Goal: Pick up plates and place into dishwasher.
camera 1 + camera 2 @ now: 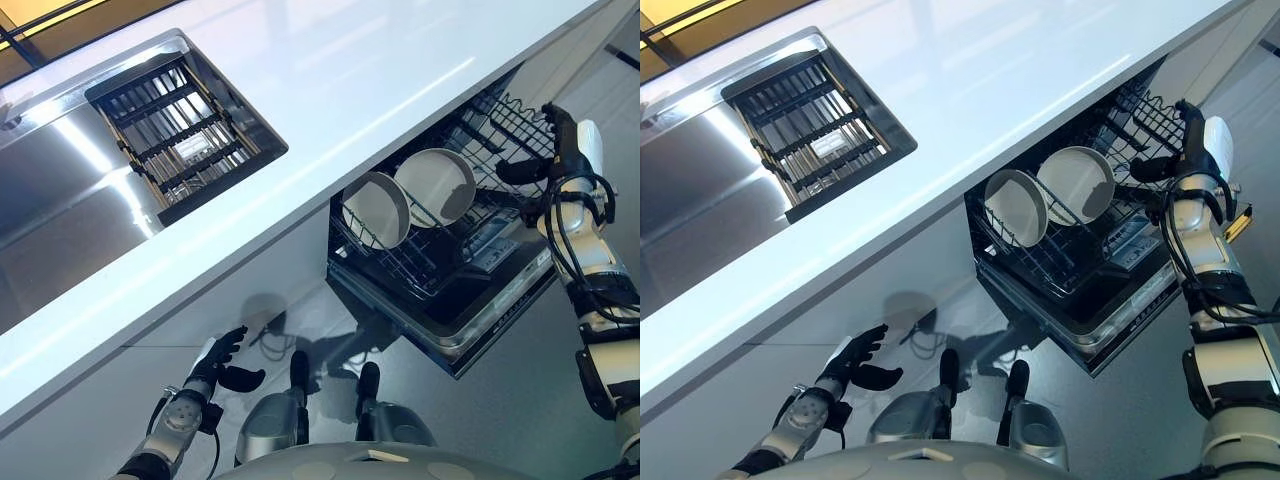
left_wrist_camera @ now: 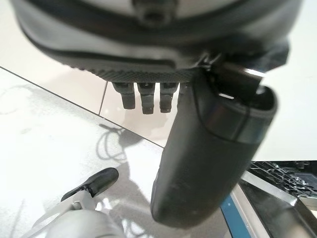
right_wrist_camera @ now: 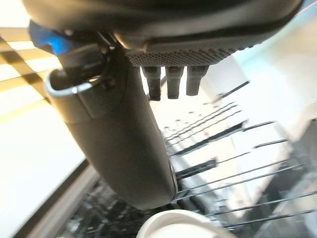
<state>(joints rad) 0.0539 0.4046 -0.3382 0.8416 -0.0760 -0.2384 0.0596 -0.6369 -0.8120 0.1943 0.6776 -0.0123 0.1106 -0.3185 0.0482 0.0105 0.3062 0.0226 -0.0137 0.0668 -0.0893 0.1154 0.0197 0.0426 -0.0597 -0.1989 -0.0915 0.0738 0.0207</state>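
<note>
Low in the head views, nearest the camera, the left hand (image 1: 222, 368) hangs beside the white cabinet front under the table (image 1: 330, 80), above the grey floor (image 1: 300, 300). Its fingers are loosely spread and nearly straight, with the thumb standing off to one side, and they hold nothing; the left wrist view shows the same relaxed fingers (image 2: 143, 96) over the floor tiles.

Further on, the dishwasher (image 1: 480, 320) stands open below the table edge, its wire rack (image 1: 400, 262) drawn out. Two white plates stand on edge in that rack, side by side and slightly tilted, their hollow faces turned toward the camera and the robot's left. One plate (image 1: 378, 210) sits nearer the front of the rack; the other plate (image 1: 437, 186) stands just behind it, further in under the table, the two rims near each other or overlapping.

On the robot's right, the right hand (image 1: 555, 150) is raised beside the rack's far end, apart from both plates. Its fingers are extended and slack, gripping nothing; in the right wrist view the fingers (image 3: 168, 82) point toward the rack wires, with a white plate rim below them.

Set into the table on the left is a steel sink (image 1: 60, 190) holding a dark slatted drainer (image 1: 180, 135)
</note>
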